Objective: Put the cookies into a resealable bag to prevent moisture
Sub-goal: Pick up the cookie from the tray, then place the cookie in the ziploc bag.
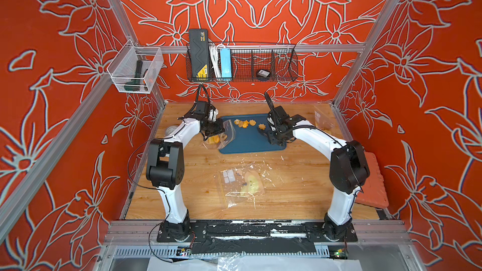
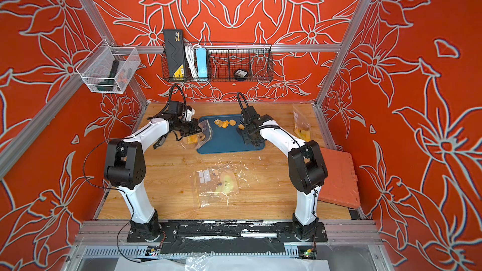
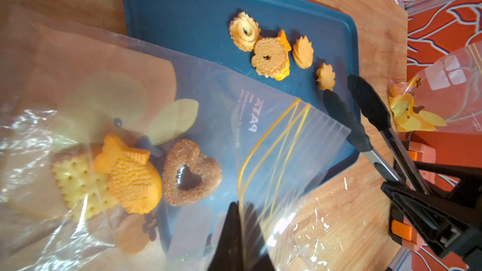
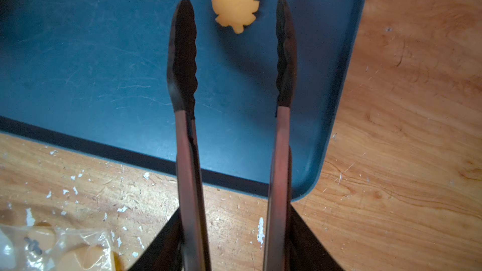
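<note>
Left tool (image 3: 237, 220) is pinched shut on the zip edge of the resealable bag (image 3: 273, 136), holding the mouth up over the left edge of the blue tray (image 3: 182, 9). Already inside: a square cracker (image 3: 78, 186), a fish (image 3: 133, 178) and a heart (image 3: 191, 173).

The remaining cookies (image 3: 271, 57) lie on the tray in a small overlapping cluster. One leaf-shaped cookie (image 4: 235, 5) sits apart from them.

Right tool (image 4: 236, 251) is clamped on a pair of tongs (image 4: 182, 126). The tong tips are spread and empty, just beside the leaf. I can't tell if they touch the tray.

Handling call:
- **Cookies:** they look light, rigid and brittle, and I'd expect the leaf's thin points to chip.
- **Tray:** it looks slick, so the leaf may skate off if the tips close unevenly.
- **Grip:** I'd straddle the leaf across its broad middle, tips low, and squeeze gently.
- **Bag:** the film is limp and slippery, and I judge the mouth gapes only because of my left pinch. I'd release the leaf well past the zip.
- **Cluster:** the pieces overlap, so I'd take the top one first.
</note>
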You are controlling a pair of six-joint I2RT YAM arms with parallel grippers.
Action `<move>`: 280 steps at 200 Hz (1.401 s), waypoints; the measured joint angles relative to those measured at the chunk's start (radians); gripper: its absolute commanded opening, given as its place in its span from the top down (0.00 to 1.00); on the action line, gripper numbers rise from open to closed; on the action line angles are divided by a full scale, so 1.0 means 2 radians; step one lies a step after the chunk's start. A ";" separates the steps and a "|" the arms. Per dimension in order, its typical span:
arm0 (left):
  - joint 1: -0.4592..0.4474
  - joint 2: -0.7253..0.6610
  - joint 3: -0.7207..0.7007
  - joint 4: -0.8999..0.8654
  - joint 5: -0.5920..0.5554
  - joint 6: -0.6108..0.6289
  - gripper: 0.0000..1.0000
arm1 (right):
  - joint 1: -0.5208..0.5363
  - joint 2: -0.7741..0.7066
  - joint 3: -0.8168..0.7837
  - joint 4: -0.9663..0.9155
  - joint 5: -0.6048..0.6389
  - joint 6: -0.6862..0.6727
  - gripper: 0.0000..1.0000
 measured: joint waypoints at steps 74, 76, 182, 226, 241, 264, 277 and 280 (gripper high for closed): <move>0.002 -0.019 -0.006 0.012 -0.005 -0.001 1.00 | -0.008 0.032 0.021 -0.016 -0.011 0.005 0.59; 0.003 -0.019 -0.006 0.012 -0.005 -0.001 1.00 | -0.008 0.032 0.021 -0.016 -0.011 0.005 0.60; 0.003 -0.013 -0.006 0.013 0.029 0.000 1.00 | 0.058 -0.150 -0.081 0.069 -0.054 -0.055 0.64; 0.003 -0.009 -0.006 0.013 0.036 0.000 1.00 | 0.111 -0.125 -0.055 0.062 -0.065 -0.093 0.64; 0.003 -0.008 -0.006 0.013 0.037 0.000 1.00 | 0.122 -0.104 -0.036 0.057 -0.061 -0.101 0.65; 0.003 -0.007 -0.006 0.013 0.039 0.000 1.00 | 0.130 -0.081 -0.021 0.049 -0.048 -0.110 0.65; 0.003 -0.006 -0.006 0.013 0.039 0.000 1.00 | 0.135 -0.074 -0.020 0.044 -0.037 -0.115 0.65; 0.003 -0.006 -0.006 0.013 0.039 0.000 1.00 | 0.136 -0.072 -0.020 0.042 -0.034 -0.116 0.65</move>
